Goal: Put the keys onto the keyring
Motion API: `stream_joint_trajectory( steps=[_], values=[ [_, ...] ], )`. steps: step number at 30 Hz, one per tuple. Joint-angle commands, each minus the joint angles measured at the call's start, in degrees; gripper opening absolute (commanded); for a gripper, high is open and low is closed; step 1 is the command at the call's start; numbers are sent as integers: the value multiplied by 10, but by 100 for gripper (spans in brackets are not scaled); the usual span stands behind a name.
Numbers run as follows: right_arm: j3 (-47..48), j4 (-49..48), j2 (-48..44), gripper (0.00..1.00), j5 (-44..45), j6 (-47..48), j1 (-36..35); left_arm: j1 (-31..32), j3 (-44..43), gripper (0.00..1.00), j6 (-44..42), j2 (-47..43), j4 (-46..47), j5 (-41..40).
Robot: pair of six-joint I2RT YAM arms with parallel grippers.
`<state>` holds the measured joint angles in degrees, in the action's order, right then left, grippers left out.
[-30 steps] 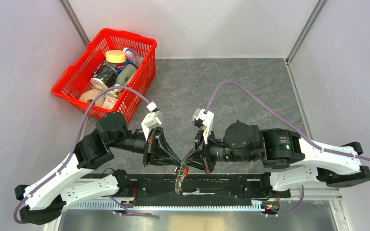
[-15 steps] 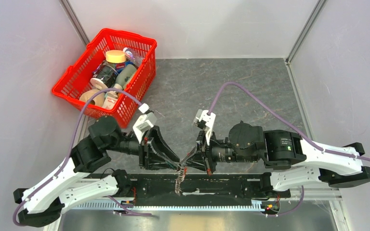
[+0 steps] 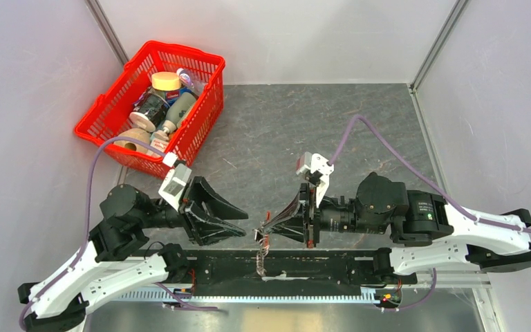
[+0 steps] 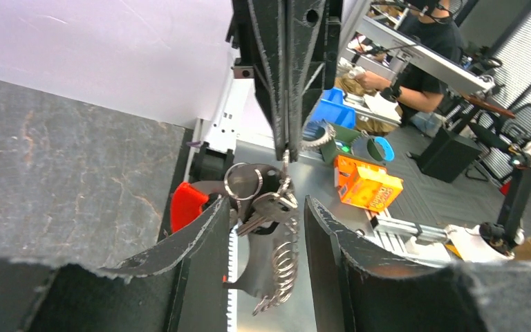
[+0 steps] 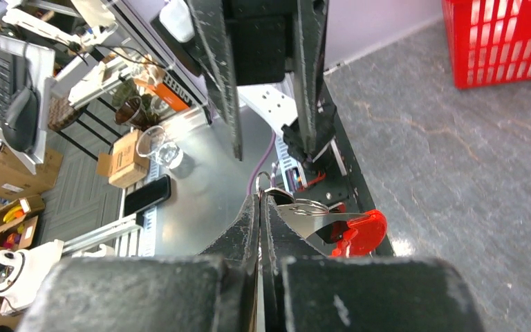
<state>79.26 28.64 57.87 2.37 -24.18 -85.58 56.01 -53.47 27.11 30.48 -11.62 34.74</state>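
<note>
One keyring (image 4: 285,259) hangs at the worktop's (image 3: 283,124) 6 o'clock edge.
We see the right hand (image 3: 261,233) pinched shut on it, keys (image 4: 266,206) and red tag (image 4: 185,205) dangling below; the left hand (image 3: 243,223), at its 9 o'clock, stands open.

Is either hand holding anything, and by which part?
Right hand pinches the keyring by its top end; left hand is open, holding nothing.

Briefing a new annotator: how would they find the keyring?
Find the grey table's near edge. There, from the shut right claw, hangs a silvery coiled metal chain loop. Only it carries a curved bright red tag.
</note>
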Motion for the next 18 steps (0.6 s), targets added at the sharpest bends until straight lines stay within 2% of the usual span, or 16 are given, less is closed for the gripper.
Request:
stream_joint_trajectory(
  steps=[1,10,18],
  values=[
    [14,-73,0,0,-14,32,2,0,11,51,6,-9,65,-47],
    [39,-77,20,0,-12,37,2,-1,20,49,9,5,105,-38],
    [39,-86,13,0,11,23,3,-1,30,48,15,-3,137,4]
  ],
)
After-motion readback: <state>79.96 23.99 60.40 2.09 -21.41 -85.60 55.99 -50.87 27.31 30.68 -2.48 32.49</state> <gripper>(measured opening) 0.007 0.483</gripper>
